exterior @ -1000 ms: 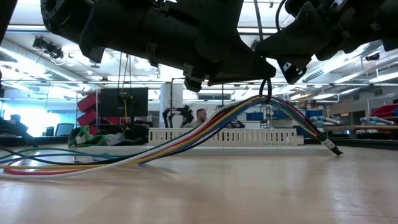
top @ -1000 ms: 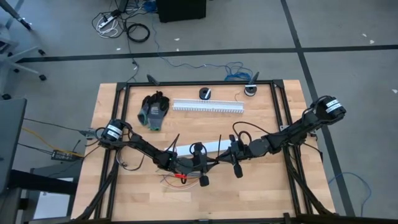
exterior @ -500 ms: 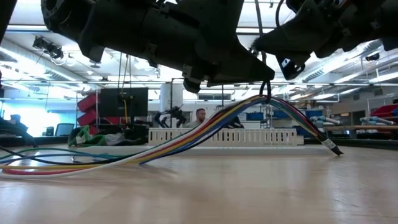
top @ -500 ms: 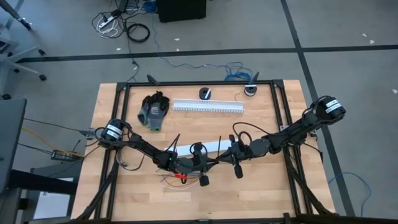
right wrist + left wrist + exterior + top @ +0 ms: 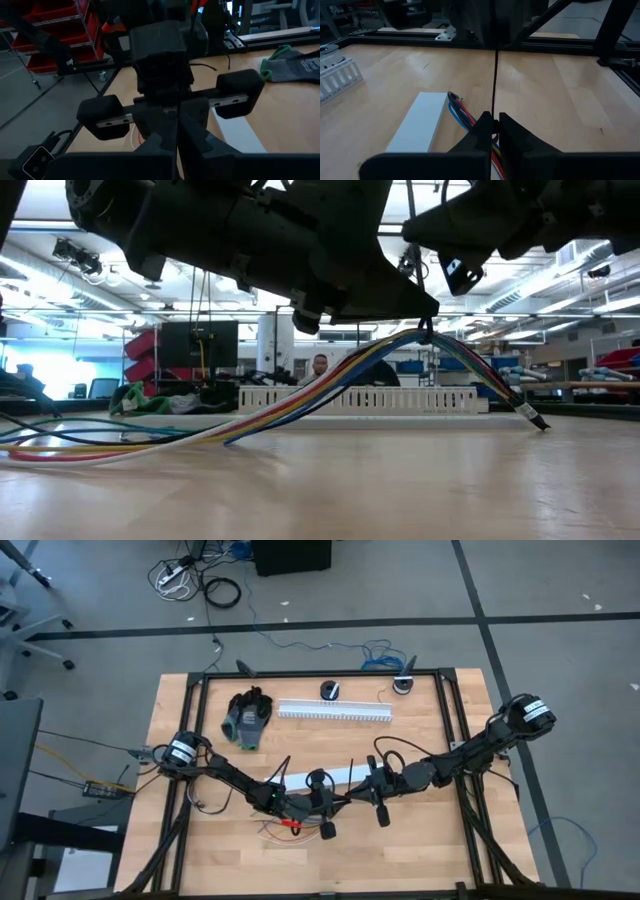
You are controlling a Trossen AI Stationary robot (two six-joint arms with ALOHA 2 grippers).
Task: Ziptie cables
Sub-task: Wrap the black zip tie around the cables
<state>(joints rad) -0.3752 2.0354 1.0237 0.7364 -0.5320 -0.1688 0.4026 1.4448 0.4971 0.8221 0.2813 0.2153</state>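
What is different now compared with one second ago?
The left tool pinched fully shut on the black zip tie. The right tool, shut throughout, rose slightly with its wrist. The cables stay lifted in an arch; the white duct and the glove have not moved.

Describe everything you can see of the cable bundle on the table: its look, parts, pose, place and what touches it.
The cables are a loose bundle of thin insulated wires, showing yellow, blue, red, white and dark strands. From the low view they lie flat on the wooden table at one side, rise into an arch, then slope down to a small dark end piece resting on the wood. At the arch's top, a thin black zip tie meets them, gripped by the shut left pincer. A flat white strip lies alongside.
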